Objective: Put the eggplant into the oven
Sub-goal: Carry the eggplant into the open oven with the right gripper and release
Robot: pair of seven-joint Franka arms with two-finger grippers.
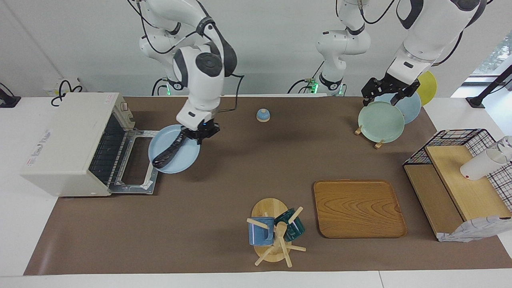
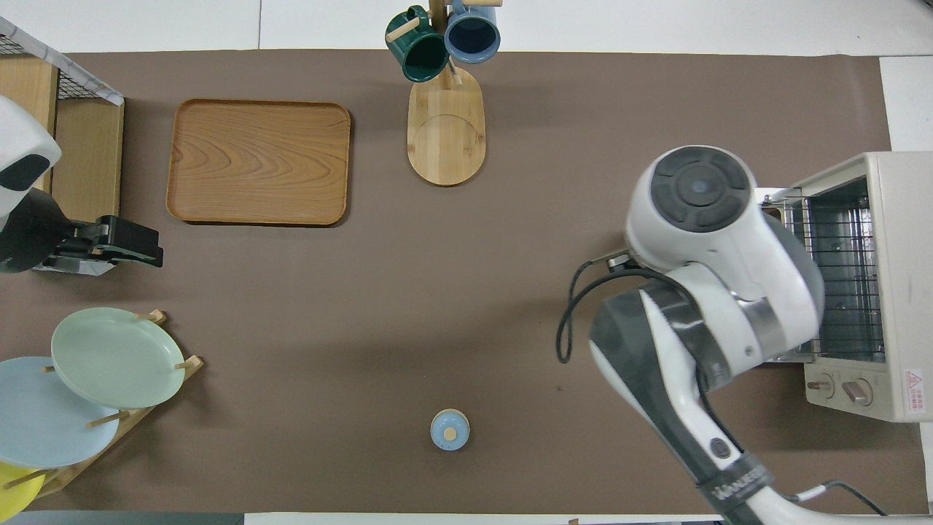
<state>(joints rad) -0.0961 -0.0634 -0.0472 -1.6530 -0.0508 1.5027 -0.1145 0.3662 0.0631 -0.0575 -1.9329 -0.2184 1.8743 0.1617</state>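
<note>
The right gripper (image 1: 201, 135), clamped on the rim of a blue plate (image 1: 180, 158), carries it over the oven (image 1: 68, 140) door's edge, the eggplant (image 1: 167, 151) lying on it, long axis slanting from the gripper toward the oven mouth; the left gripper (image 1: 386, 93) waits open over the plate rack.

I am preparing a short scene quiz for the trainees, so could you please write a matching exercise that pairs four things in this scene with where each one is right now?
Things:
1. eggplant
2. right gripper
3. left gripper
4. oven door

Places or states:
A. folded down open, wire rack showing
B. lying on the blue plate that is carried in the air
C. open, over the rack of standing plates
D. shut on the blue plate's rim, short of the oven's open door

Pairs: 1-B, 2-D, 3-C, 4-A
</note>
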